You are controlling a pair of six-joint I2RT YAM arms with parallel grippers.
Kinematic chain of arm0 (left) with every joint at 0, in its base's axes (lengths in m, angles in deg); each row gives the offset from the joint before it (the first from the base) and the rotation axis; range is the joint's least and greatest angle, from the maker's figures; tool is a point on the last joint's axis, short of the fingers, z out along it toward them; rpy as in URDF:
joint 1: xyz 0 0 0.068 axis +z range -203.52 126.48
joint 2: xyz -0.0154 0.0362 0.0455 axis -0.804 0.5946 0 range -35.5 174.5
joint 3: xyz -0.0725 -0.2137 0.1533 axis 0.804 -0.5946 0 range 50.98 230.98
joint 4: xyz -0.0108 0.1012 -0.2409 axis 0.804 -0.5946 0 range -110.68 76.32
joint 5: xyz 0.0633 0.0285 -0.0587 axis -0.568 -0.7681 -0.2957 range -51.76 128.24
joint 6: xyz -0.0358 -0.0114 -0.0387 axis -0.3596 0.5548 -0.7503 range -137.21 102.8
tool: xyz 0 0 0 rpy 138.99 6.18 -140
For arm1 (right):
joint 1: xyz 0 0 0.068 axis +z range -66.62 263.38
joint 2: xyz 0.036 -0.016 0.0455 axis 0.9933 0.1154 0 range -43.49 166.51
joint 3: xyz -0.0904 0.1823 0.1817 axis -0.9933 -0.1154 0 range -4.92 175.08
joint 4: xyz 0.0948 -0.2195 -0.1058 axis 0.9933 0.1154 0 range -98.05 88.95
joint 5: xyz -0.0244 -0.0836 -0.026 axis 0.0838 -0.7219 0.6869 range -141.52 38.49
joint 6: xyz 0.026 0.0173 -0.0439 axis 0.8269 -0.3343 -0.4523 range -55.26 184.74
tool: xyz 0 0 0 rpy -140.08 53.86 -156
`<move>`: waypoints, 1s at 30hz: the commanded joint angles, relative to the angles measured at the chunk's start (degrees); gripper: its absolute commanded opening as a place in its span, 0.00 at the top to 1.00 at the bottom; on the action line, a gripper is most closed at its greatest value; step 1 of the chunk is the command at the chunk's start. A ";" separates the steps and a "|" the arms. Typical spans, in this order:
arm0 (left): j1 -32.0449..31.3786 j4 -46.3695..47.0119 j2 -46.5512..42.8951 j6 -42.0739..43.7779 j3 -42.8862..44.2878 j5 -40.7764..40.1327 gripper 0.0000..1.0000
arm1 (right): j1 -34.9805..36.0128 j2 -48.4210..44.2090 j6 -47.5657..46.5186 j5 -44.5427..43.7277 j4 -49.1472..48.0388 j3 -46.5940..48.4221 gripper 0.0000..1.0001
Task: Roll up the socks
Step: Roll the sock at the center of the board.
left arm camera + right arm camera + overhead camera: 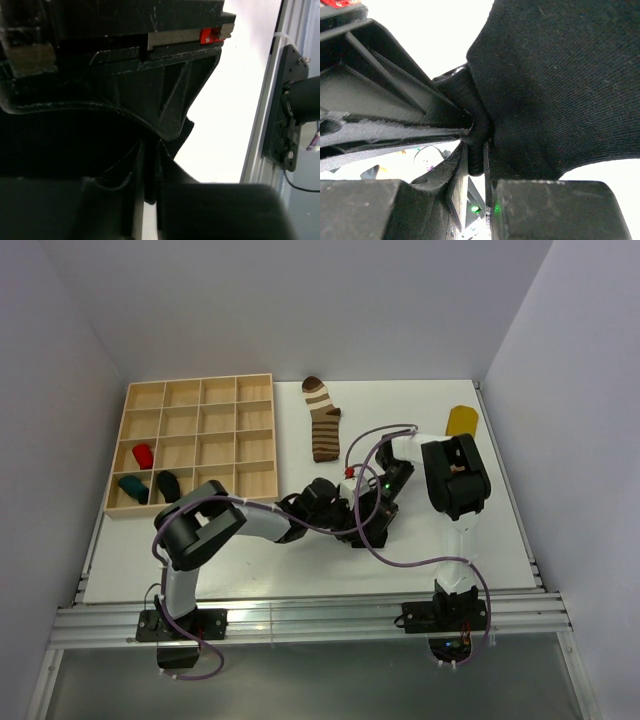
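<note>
Soft even overhead light, faint shadows in the top view; wrist views overexpose the tabletop (235, 125), near parts dim and blurred, the black sock (560, 75) sharp

The black sock (560, 85) is matt, finely knitted cloth; the tray (198, 379) pale unfinished wood; the desk (500, 520) smooth white.

Arms (205, 525) black, white links; purple cables (420, 562) looping. Right gripper (477, 162) ribbed black, red tab (211, 35). Black bases (445, 615) on aluminium rail (310, 622).

Sock (322, 418) right of tray (272, 435), on table (300, 565)
</note>
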 commanded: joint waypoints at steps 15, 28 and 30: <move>2.17 4.76 6.05 -15.73 -5.13 8.03 1.00 | -3.68 -14.83 8.53 -0.98 -14.39 -2.34 0.62; 8.95 2.68 9.74 -30.41 -0.13 20.51 1.00 | -7.56 -33.10 -1.46 1.83 -21.07 -12.70 0.57; 9.65 5.19 10.79 -33.65 0.14 23.93 1.00 | -6.95 -35.66 -3.23 1.83 -21.60 -15.34 0.56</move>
